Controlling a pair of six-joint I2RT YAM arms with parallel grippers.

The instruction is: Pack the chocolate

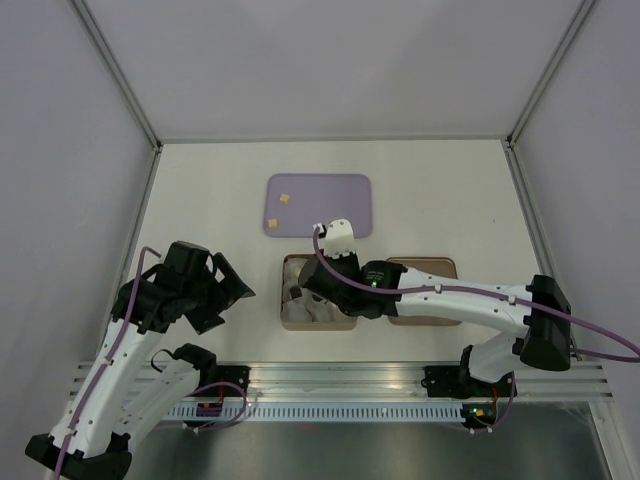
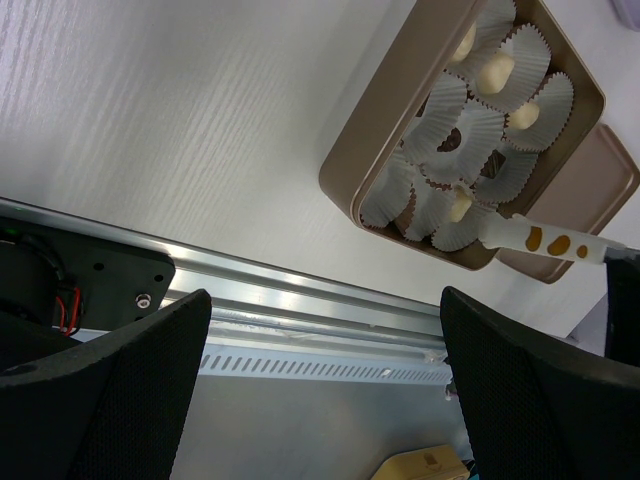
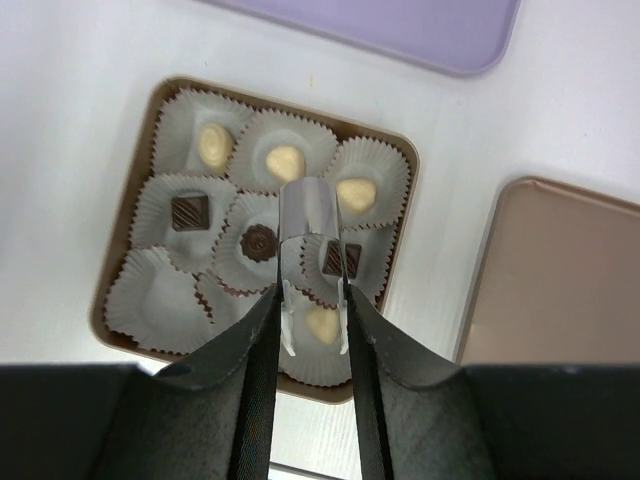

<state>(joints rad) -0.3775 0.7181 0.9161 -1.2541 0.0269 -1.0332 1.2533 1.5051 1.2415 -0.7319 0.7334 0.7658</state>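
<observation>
Right gripper: black fingers pressed in on the two legs of the metal tongs. The tongs are clamped firmly and point down into the box. I cannot tell whether the tong tips touch anything.

Chocolate, in the box: one pale piece shows in the gap between the tong legs, sitting in its paper cup in the row nearest the arms. In the middle row, three dark pieces, one per cup, the right-hand one partly behind the tongs. In the row nearest the tray, three pale pieces, one per cup. White crinkled paper cups fill the box wall to wall and touch one another.

Chocolate, outside the box: two tan cubes lie on the left part of the purple tray, apart from each other. The tray sits on the table just beyond the box.

Flat brown lid: on the table just right of the box, with a narrow strip of table between them. In the top view the right arm crosses over it.

Left gripper: fingers spread wide with only table and rail between them, hanging off to the left of the box, clear of it.
</observation>
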